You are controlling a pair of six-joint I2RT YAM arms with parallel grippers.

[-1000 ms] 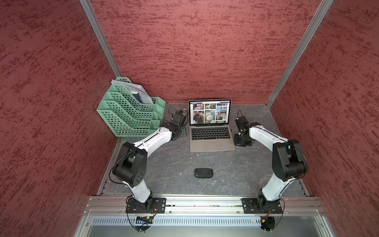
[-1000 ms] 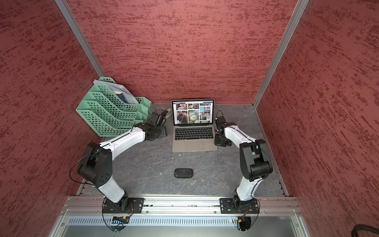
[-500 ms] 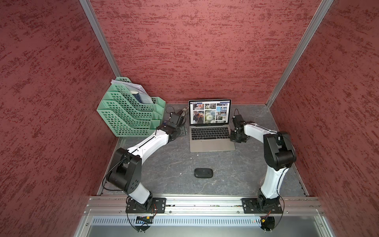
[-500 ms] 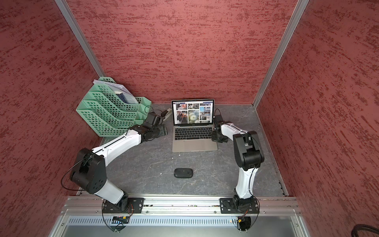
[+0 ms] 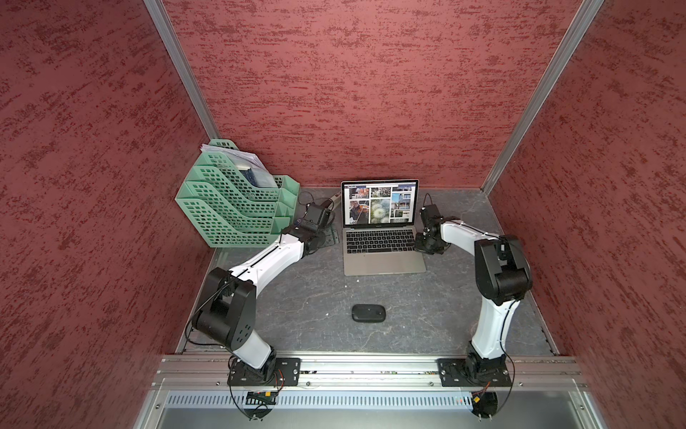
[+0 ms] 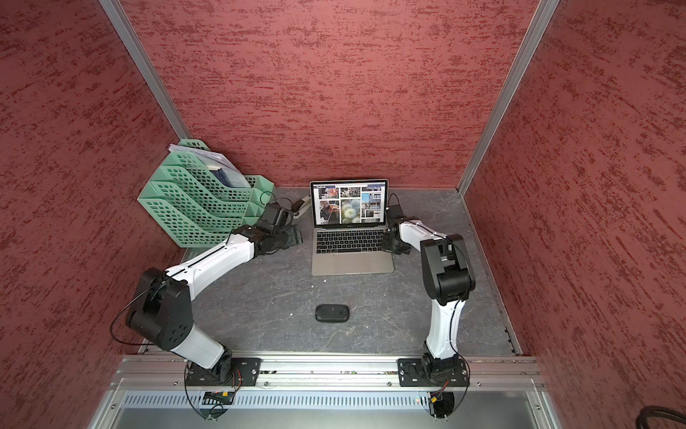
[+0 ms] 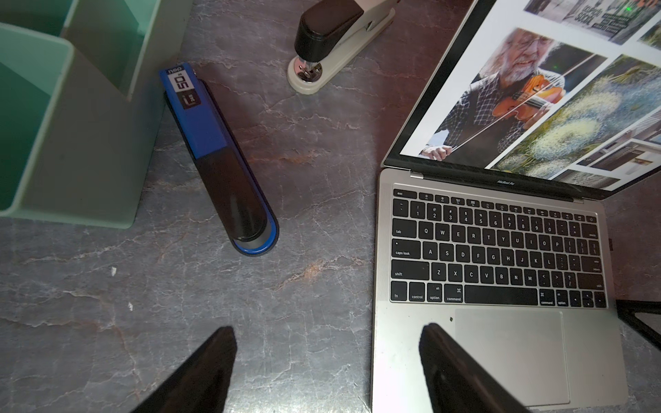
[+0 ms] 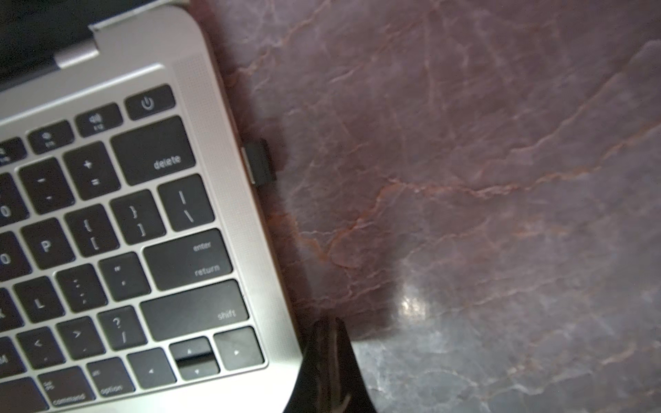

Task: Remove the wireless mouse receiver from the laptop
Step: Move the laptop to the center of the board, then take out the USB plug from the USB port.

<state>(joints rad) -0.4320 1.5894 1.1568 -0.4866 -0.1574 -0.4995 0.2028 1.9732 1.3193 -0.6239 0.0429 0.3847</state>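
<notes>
Well, closest to my bases the black mouse lies by itself on the grey marbled tabletop, well apart from everything else. Behind it stands the silver laptop, lid up, its screen showing a grid of photos (a man with a violin among them, in my left wrist view). My left arm reaches to the laptop's left side and my right arm to its right side, as both top views show.

My left jaws are released and spread wide with nothing between them. In the left wrist view one jaw hangs over bare tabletop and the other over the laptop's front left corner, so its left edge runs between them. Whether either one touches anything I cannot tell.

My right jaws are clenched tight on nothing, just beside the laptop's right edge and level with the arrow keys. The receiver, a small dark stub, sits plugged into that same edge farther back, level with the delete key and apart from them.

Left of the laptop a blue stapler lies flat with one end by the green file rack. A pale stapler with a black top lies beyond it. The red walls close in behind.
</notes>
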